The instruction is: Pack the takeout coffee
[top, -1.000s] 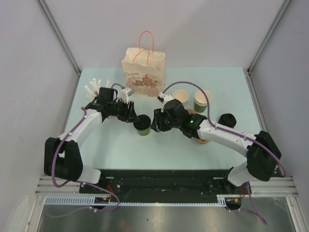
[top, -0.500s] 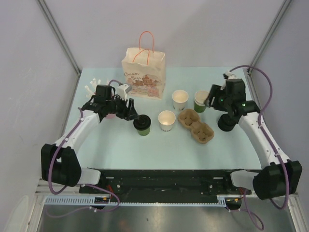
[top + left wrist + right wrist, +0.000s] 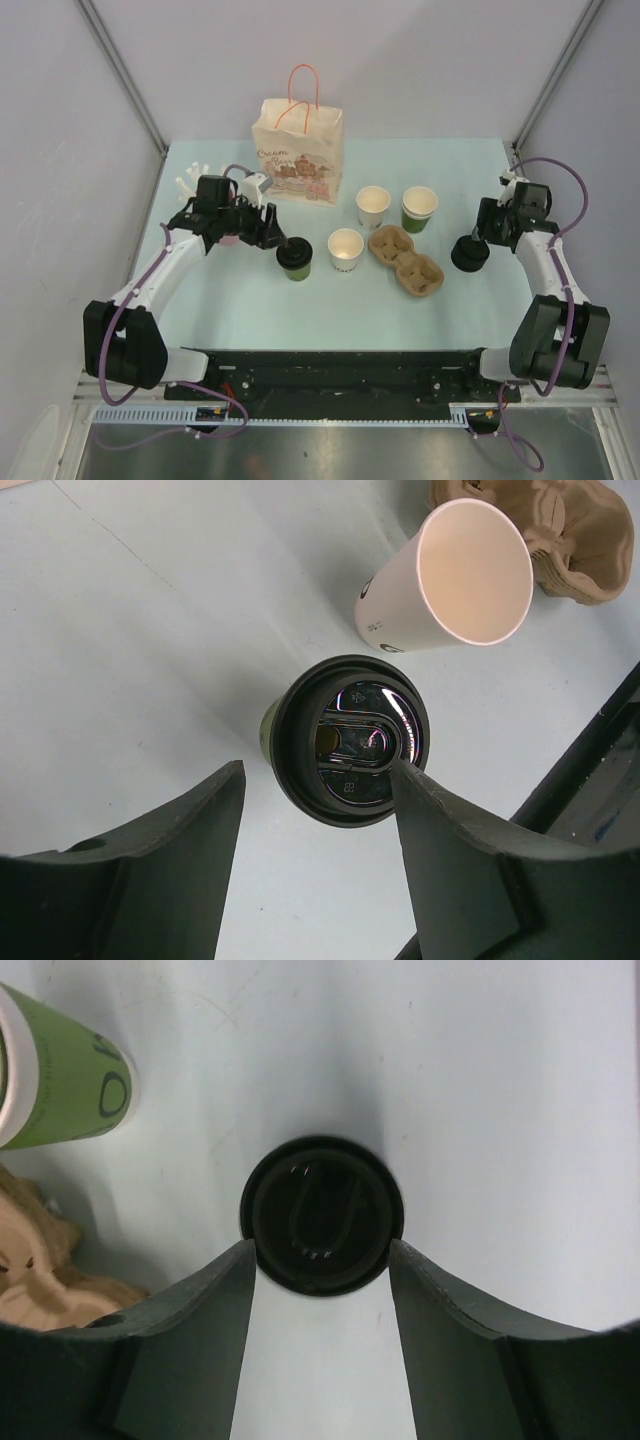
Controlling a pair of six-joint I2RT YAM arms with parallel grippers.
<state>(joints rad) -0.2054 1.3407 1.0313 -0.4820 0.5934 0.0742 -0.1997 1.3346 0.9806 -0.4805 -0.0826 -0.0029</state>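
The dark green cup with a black lid [image 3: 294, 258] stands left of centre; in the left wrist view it [image 3: 350, 740] sits just past my fingertips. My left gripper [image 3: 272, 232] [image 3: 315, 770] is open and empty, its jaws narrower than the lid. At the right a round black lid [image 3: 470, 253] [image 3: 322, 1215] shows; what is under it is hidden, and no lidded white cup shows as such. My right gripper [image 3: 487, 230] [image 3: 320, 1250] is open and empty, one fingertip on either side of that lid's near edge.
A lidless white cup [image 3: 345, 249] [image 3: 450, 580] stands beside the green lidded cup. Another lidless white cup [image 3: 373, 205] and a lidless green cup [image 3: 419, 208] [image 3: 60, 1070] stand behind the brown pulp tray [image 3: 405, 260] [image 3: 40, 1280]. A paper bag [image 3: 297, 150] stands at the back.
My right arm has swung from beside the green lidded cup out to the right and come down over the black lid. My left arm drew back slightly, then stayed still.
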